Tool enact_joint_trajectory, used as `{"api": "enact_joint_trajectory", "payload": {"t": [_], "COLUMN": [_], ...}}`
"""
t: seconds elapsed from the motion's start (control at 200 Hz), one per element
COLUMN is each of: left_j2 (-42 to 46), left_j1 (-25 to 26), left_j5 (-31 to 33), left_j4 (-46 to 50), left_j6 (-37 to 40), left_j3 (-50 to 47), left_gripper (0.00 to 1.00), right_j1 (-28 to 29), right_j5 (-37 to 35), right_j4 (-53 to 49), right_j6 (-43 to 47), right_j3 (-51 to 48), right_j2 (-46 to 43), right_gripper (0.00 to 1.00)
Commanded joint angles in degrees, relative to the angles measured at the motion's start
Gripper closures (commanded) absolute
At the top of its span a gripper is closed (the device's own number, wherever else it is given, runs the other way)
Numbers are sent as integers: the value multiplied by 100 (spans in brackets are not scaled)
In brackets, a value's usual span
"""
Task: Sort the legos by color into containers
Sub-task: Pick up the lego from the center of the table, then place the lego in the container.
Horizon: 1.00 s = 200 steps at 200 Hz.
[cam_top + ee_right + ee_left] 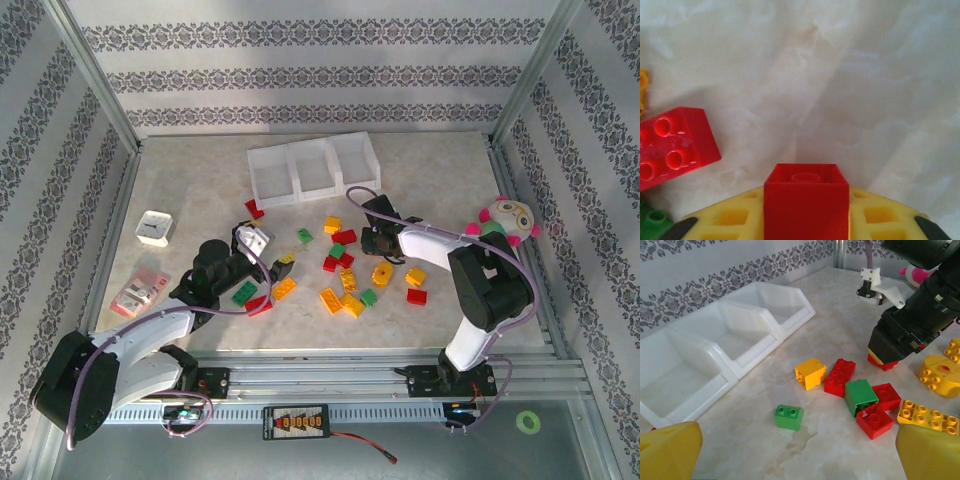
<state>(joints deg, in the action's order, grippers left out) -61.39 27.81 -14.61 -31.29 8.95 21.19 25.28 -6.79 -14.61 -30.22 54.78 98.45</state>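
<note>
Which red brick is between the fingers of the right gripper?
The small red brick clamped in the right gripper, pinched between its yellow fingers; the other red bricks lie loose on the table.

Overhead camera views whole table (200, 195); wrist cameras close, sharing red brick (883, 363).

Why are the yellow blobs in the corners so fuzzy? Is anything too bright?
Left wrist view: the yellow fingers of the left end effector sit too near the lens, so they blur; the bricks look sharp. Right wrist view: the table is washed out, the gripped red brick a bit soft. Top view: even light, faint shadows.
</note>
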Motion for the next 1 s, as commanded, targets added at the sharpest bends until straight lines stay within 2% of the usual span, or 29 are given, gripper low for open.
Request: {"api": "enact_joint_trajectory", "payload": {"t": [0.0,0.26,0.475,0.655,0.869,0.924,0.994], "left_j2": [11,-124,-153,-205,-267,-278,-312], "left_j1": [102,104,102,93,100,93,84], "left_j5": [319,1142,1684,2463,3142,3310,3453], "left_j4": [-31,123,-46,15,299,423,920], "left_j6": [-205,-895,-1346,-1956,-2340,-2489,-2548], "left_j3": [-35,128,8,23,148,183,403], "left_gripper": [1,1,1,1,1,1,1], "right_j1": [67,7,-261,-437,-592,-594,-602], "right_j5": [-66,-467,-271,-219,-95,-120,-149], "right_j4": [22,372,515,482,424,363,310], "right_j6": [95,705,359,109,-64,4,86], "right_j3": [268,1567,2940,4065,4857,5007,5124], "right_j2": [-269,208,1142,2083,2870,3005,3070], "right_gripper": [77,79,78,77,76,74,64]}}
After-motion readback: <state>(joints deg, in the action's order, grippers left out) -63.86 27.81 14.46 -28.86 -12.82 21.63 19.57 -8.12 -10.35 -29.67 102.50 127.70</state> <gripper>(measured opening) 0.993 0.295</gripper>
